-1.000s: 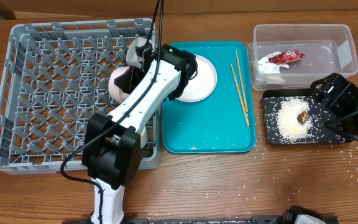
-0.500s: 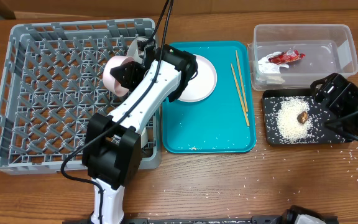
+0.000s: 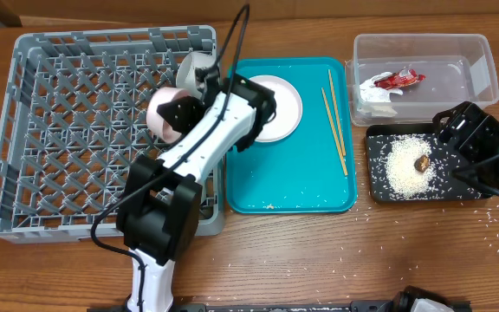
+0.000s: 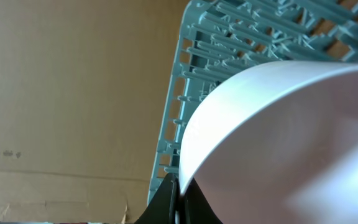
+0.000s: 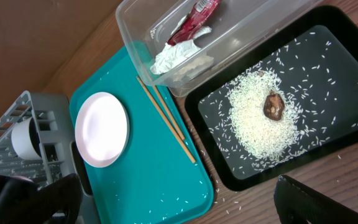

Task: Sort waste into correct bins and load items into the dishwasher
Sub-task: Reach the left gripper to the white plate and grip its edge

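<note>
White bowl point(image 3: 161, 111): pinched at rim by closed left gripper point(image 4: 176, 200), tilted on edge, hanging over dish rack point(image 3: 76, 130) lattice beneath gripper. Another white dish point(image 3: 194, 69) stands just beyond. Risk: thin rim hold slips; early release sends bowl rolling into neighbour.

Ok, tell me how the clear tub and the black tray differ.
The clear tub is see-through with tall walls; the black tray is opaque and shallow. The clear tub holds a red-and-white wrapper and a white paper scrap; the black tray holds a rice pile and a small brown lump. The clear tub sits farther from the robot than the black tray. Both are rectangular with similar footprints.
</note>
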Tool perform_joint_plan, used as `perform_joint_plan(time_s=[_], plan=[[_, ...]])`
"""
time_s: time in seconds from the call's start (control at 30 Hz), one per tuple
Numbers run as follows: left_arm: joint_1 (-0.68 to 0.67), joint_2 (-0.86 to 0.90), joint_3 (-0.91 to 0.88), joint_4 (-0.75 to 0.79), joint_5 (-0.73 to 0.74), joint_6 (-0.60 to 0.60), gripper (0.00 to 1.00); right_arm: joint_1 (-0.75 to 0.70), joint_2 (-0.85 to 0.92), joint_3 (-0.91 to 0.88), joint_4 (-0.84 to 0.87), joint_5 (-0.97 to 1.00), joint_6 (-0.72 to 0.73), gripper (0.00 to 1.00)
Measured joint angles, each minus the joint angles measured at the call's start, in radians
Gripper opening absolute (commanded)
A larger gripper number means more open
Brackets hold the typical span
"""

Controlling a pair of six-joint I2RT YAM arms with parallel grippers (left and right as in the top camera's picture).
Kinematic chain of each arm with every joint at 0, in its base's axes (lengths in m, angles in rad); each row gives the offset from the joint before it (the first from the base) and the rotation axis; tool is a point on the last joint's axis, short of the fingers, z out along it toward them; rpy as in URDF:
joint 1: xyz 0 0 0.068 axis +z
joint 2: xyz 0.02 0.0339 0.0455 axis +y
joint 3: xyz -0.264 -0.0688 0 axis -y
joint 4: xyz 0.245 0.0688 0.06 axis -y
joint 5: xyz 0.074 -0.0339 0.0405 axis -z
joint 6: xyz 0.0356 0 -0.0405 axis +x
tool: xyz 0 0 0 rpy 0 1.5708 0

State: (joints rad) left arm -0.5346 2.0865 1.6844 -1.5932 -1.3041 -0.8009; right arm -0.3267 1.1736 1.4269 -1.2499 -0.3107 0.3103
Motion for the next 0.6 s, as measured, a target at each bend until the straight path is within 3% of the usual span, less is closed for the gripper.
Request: perform_joint_plan(time_s=[0.3, 0.33, 0.4, 0.6], plan=[[-0.046, 0.000, -0.089, 0.049, -0.043, -0.017, 0.07, 0.000, 0.000, 0.000, 0.000, 0.000, 0.000, 1.00], [-0.049, 0.000, -0.092, 0.049, -0.042, -0.016, 0.23, 0.000, 0.000, 0.000, 0.000, 0.000, 0.000, 1.00], [-0.053, 0.000, -0.097, 0.048, -0.024, -0.015, 0.39, 0.000, 0.000, 0.000, 0.000, 0.000, 0.000, 1.00], [-0.053, 0.000, -0.102, 0.045, 0.125, 0.008, 0.42, 0.000, 0.000, 0.000, 0.000, 0.000, 0.000, 1.00]])
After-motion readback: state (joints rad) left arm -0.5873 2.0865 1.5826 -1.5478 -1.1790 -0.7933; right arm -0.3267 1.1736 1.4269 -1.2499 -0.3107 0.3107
